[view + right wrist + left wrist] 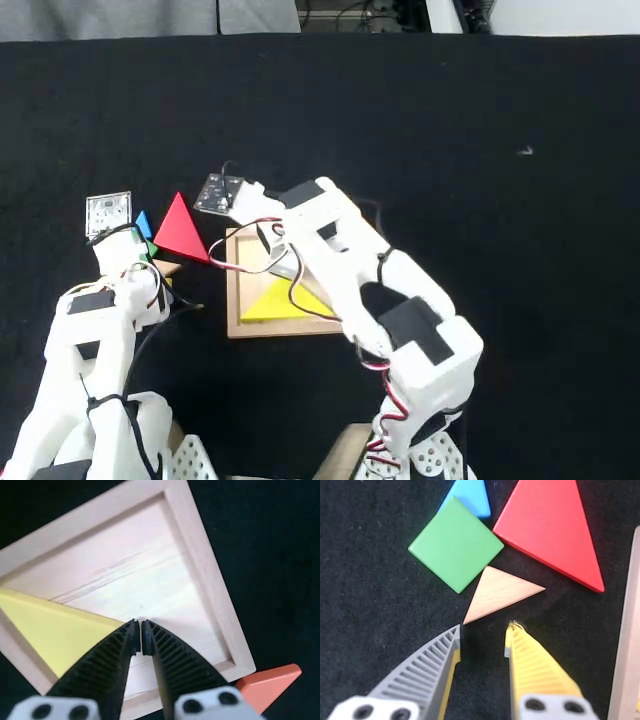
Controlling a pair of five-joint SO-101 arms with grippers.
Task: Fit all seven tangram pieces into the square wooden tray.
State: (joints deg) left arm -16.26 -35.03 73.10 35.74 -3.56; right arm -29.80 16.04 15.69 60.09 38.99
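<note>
The square wooden tray [233, 300] lies between the arms and holds a large yellow triangle [272, 302]. My right gripper [140, 626] is shut with nothing in it, its tips over the tray floor [150, 575] at the edge of the yellow triangle [55, 630]. An orange piece [267, 684] lies just outside a tray corner. My left gripper [485, 630] is open over the black cloth, just short of a small bare-wood triangle [497, 595]. Beyond it lie a green square [456, 545], a blue piece [470, 497] and a large red triangle [550, 525].
The red triangle [180, 230] lies just left of the tray, with the blue piece [143, 224] beside it. The tray rim [627, 630] runs close to my left gripper. Black cloth covers the table, wide and bare to the right and back.
</note>
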